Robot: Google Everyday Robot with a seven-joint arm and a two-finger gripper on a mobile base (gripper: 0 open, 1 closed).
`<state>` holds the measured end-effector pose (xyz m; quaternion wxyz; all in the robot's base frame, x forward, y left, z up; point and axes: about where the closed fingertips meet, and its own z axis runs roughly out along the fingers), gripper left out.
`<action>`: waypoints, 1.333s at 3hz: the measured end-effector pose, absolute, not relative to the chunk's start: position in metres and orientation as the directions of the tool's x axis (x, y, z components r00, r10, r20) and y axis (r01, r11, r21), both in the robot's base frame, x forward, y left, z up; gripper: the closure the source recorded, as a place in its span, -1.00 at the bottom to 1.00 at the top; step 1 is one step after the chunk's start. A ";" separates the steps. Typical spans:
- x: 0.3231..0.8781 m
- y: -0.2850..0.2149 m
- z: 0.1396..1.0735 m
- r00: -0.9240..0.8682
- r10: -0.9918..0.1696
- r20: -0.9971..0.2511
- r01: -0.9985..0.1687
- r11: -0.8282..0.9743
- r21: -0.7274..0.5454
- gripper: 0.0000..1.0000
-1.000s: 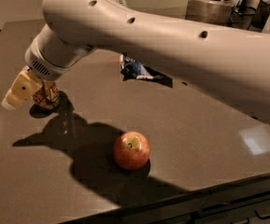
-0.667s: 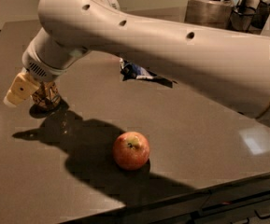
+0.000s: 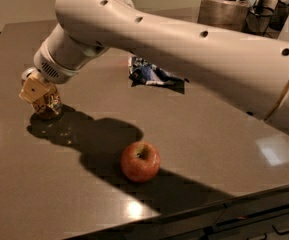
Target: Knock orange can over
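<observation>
claw (image 3: 34, 88) over orange can (image 3: 49, 106), far left

Quick count: one orange can (image 3: 48, 105) at 9 o'clock on the table (image 3: 209, 134), one gripper (image 3: 35, 88) right over it, one apple (image 3: 140, 161) at 6, one snack bag (image 3: 151, 75) at 12. Containers (image 3: 226, 6) at 1 o'clock, can't count those.

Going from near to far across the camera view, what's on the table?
First the apple, then the orange can with the claw against its upper left, then the snack bag.
</observation>
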<state>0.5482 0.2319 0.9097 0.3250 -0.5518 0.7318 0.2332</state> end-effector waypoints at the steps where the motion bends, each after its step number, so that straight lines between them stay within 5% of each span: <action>1: 0.554 0.210 0.952 -0.111 -0.709 -0.697 -0.970 0.230 -0.078 0.98; 4: 0.552 0.176 0.954 -0.002 -0.933 -0.359 -0.988 0.058 -0.144 1.00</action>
